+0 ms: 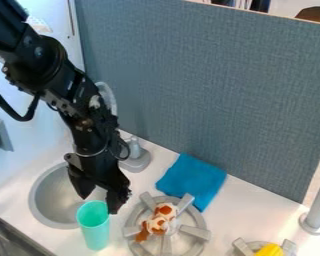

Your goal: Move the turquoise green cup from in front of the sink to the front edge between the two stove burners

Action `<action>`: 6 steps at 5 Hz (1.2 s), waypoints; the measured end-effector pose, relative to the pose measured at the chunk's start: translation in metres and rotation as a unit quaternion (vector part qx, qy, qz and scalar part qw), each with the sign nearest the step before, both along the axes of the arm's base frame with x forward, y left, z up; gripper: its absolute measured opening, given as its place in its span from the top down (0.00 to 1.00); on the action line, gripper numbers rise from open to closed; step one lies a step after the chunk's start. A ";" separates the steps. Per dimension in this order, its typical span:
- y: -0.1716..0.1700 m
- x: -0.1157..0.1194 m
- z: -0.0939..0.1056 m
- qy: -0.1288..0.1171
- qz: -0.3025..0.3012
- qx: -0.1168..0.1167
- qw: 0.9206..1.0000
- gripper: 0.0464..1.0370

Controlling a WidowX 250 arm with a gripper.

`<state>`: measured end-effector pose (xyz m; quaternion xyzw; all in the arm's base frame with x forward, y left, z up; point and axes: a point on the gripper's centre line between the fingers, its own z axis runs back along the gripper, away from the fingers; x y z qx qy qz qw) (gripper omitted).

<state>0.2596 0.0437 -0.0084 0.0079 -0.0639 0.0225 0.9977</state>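
Hangs at the top of the green cup [94,231], with the two fingers of the black gripper [98,204] apart. Has the round sink [34,201] beside the cup, and a spotted toy [164,214] on the gray burner [196,232], near a blue cloth [192,181].

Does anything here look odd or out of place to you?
Yes: a white and orange-brown spotted thing lies on the burner. It looks like a toy, an odd thing to put there. The blue cloth lies very near that burner too. The green cup stands upright; I see no spill.
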 end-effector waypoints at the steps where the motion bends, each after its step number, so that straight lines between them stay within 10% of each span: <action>1: -0.001 -0.003 -0.005 0.010 -0.001 -0.002 1.000 0.04; 6: 0.004 -0.008 -0.043 0.054 -0.007 0.072 0.996 0.04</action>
